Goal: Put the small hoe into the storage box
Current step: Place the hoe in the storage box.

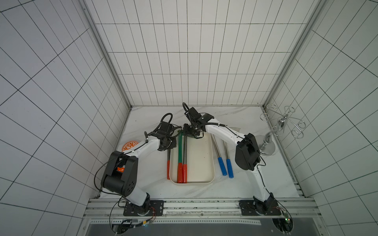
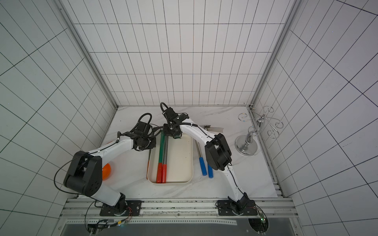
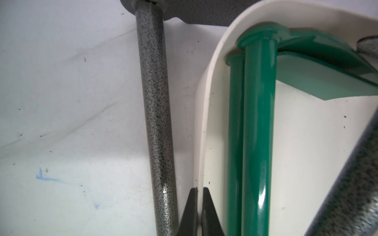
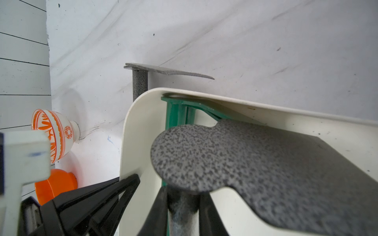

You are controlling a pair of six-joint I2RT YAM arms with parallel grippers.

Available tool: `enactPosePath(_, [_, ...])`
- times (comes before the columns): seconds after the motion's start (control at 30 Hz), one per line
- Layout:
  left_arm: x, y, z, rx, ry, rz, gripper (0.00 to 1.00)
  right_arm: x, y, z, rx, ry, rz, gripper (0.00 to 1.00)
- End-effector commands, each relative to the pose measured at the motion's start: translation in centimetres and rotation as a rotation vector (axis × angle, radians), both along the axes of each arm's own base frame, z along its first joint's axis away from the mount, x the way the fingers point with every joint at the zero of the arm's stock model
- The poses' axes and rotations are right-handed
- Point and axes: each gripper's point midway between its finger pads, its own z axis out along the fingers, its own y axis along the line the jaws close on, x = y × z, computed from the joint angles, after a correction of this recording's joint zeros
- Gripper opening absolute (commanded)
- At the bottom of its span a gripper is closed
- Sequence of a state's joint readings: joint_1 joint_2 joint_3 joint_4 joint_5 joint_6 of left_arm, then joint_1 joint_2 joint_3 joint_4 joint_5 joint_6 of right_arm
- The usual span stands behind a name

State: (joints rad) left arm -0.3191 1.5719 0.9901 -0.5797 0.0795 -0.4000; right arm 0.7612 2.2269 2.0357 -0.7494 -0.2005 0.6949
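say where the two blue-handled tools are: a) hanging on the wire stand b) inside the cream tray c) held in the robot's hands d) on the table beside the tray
d: both blue-handled tools lie on the table, outside the storage box on the right arm's side.

2 hoes (image 1: 180, 151) in box (image 1: 200, 159), 3rd hoe (image 1: 168, 169) — left

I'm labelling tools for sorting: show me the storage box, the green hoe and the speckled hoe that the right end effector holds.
storage box (image 1: 199, 161): top view, bare floor.
green hoe (image 1: 180, 149): top view, green shaft.
held speckled hoe (image 4: 266, 173): right wrist view, blade.
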Motion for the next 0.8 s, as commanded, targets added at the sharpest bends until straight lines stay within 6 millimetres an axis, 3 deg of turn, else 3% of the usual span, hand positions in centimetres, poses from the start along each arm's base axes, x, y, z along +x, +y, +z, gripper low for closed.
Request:
enactPosePath(0.0, [2.4,-0.8,1.8,-0.048,-0.088,0.016,0.00,-4.2,2.6,-0.7,0.033,0.142,0.101,0.00])
enactPosePath(0.23, [2.4,-0.7,2.1,-0.046,-0.092,0.019,0.00,-3.6,2.3,-2.5,0.002,0.154,0.083,0.00])
enactPosePath(0.77, [2.5,-0.6,2.2,-0.052,-0.093,0.023,0.00,-2.1,1.4,-1.9,0.028,0.126,0.059,0.00])
